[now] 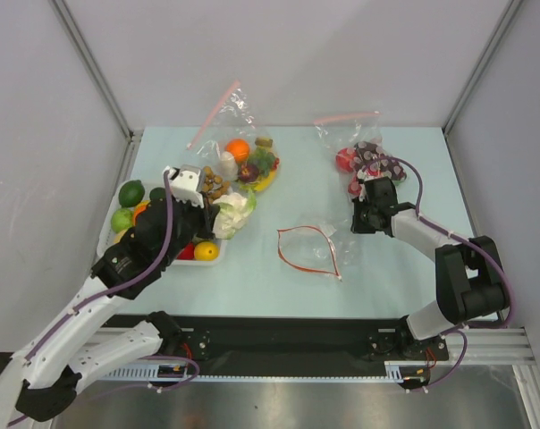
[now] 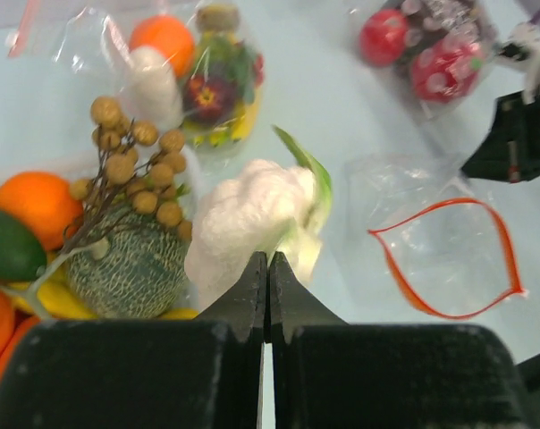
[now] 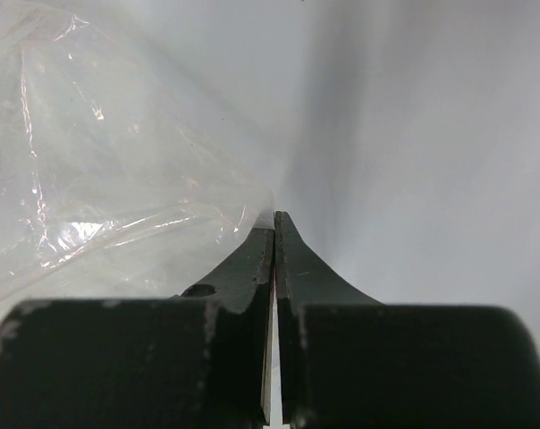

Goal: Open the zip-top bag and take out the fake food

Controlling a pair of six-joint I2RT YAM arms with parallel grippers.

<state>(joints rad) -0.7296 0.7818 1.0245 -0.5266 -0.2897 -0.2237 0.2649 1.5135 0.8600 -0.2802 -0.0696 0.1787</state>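
The zip-top bag (image 1: 307, 248) lies flat and open on the table's middle, its red-orange rim spread in a loop and nothing inside; it also shows in the left wrist view (image 2: 449, 259). The fake food is at the left: a pale cauliflower head (image 2: 252, 214) in the air by a white tray, and in the tray a brown bumpy cluster (image 2: 136, 165), a netted green melon (image 2: 127, 264) and a yellow fruit (image 1: 206, 251). My left gripper (image 2: 268, 259) is shut on the cauliflower's near side and holds it up. My right gripper (image 1: 359, 217) is shut beside clear plastic (image 3: 100, 179).
Two clear bags with pink zip strips lie at the back: one holding an orange and a banana (image 1: 248, 156), one holding red toys (image 1: 361, 161) just behind my right gripper. Limes (image 1: 131, 192) and oranges (image 2: 37, 201) fill the tray. White walls enclose the table.
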